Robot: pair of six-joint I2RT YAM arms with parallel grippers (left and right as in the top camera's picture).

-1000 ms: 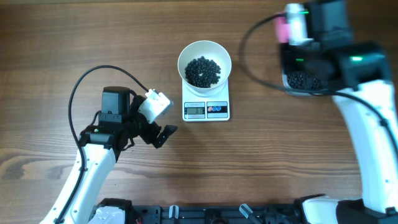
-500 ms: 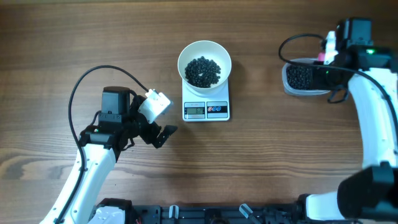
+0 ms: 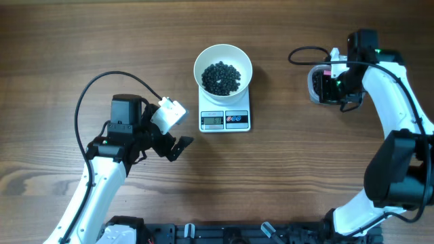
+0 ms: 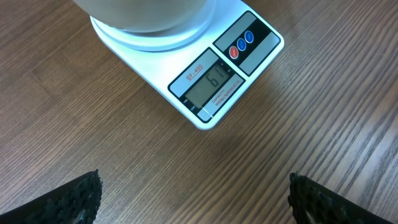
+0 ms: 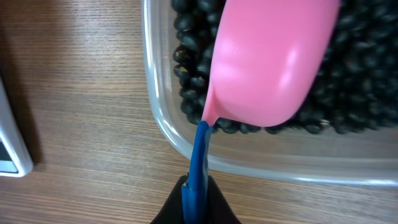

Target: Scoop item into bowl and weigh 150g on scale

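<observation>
The item (image 5: 193, 74), a mass of small dark round pieces, lies directly ahead of the right hand (image 5: 194, 202) inside a clear plastic container (image 5: 186, 140). That hand is clamped shut on the thin blue handle (image 5: 199, 155) of a scoop (image 5: 267, 62), which runs straight out from between its fingers and over the container's near wall. The scoop's pink bowl sits over the pieces with its rounded back toward the wrist camera. Its far end runs out of view, and whether it is dug into the pieces or only resting on them cannot be told. The container stands on the wooden counter (image 5: 74, 93).

The left hand (image 4: 199, 208) is wide open and holds nothing. Its two dark ridged fingers (image 4: 78, 199) stand far apart over bare counter. Just ahead of it is the scale (image 4: 205, 81), set at an angle to the hand with its display side nearest. The grey display is lit, and a 6 and a 1 can be read on it. Beside the display are one red and two blue buttons. Beyond the display the bowl (image 3: 223, 49) stands on the scale's platform. A second, smaller heap of the item is gathered in the bottom of the bowl. In the overhead view the bowl and scale sit between the two hands, well apart from the container.
</observation>
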